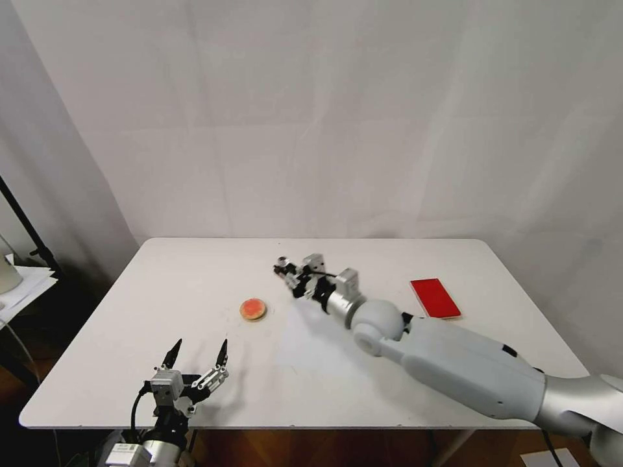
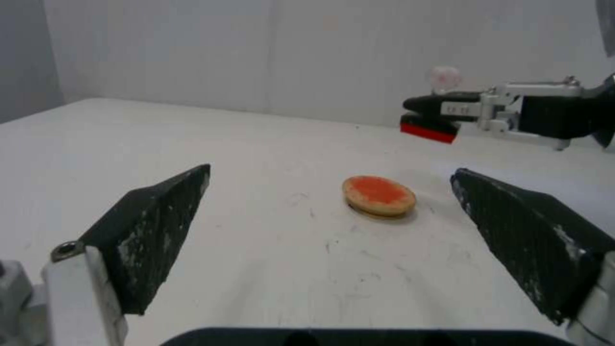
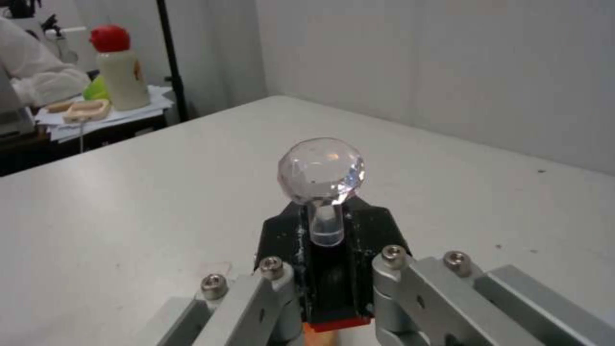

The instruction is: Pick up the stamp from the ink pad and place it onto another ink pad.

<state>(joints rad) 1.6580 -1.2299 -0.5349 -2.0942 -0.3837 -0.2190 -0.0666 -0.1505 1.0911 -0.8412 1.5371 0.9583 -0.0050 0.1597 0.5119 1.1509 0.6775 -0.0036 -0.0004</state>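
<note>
Head view: the right gripper (image 1: 285, 269) is up off the surface (image 1: 162, 272), clenched on the stamp (image 1: 281, 262), roughly mid-table and a bit behind the round pad (image 1: 253, 309). The red pad (image 1: 435, 297) lies bare w/ nothing on it, well apart to the robot's right. So the pick looks done; the carry is partway, and the set-down on the round pad is left. The stamp isn't over the disc yet, it's near but clearly off to the back-right of it.

Right wrist view: stamp (image 3: 322, 192) has a clear faceted ball knob on a short clear stem, sat in a black block w/ a thin red-orange strip along its bottom edge. Black fingers (image 3: 276, 240) press on both sides of the block; metal links w/ bolts behind them.

Left wrist view: the stamp (image 2: 442, 103) hangs in the air, base level, red underside showing. Round pad (image 2: 379, 195) is a low flat disc, orange-red matte top, tan rim, lying flat on the white surface, which is smooth w/ small scuffs and dark specks.

Left gripper (image 1: 198, 363) is parked at the near-left edge, released, its dark pointed fingers (image 2: 153, 230) spread wide, nothing between them.

Red pad is a thin flat rectangle, bright red top.
</note>
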